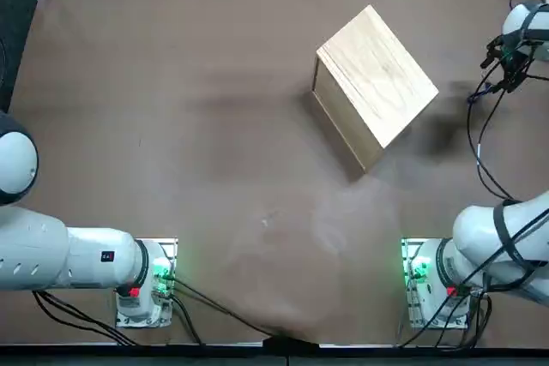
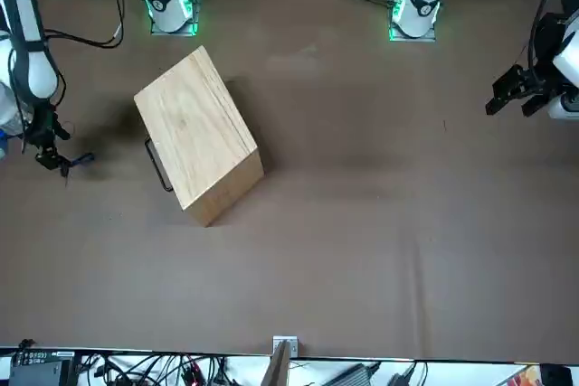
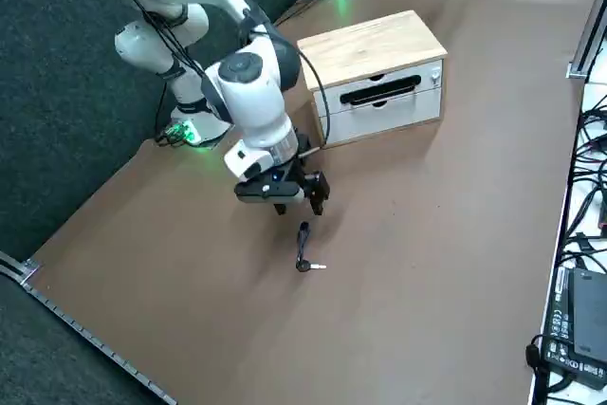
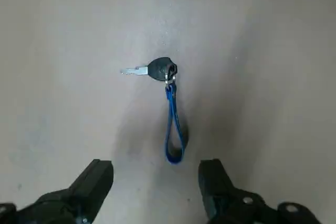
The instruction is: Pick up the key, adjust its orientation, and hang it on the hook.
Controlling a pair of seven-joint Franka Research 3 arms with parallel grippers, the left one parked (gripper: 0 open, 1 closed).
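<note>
And the right gripper hangs wide apart, over the bench beside the wooden drawer box! The key lies out from the box's drawer side, smooth black head, toothed metal blade, soft blue strap loop. Best to centre over it, descend level, then squeeze gently!

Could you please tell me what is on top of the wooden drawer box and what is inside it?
Nothing rests on the wooden drawer box; its top is bare. Both drawers look closed, so their contents are hidden. The right gripper is open above the table.
</note>
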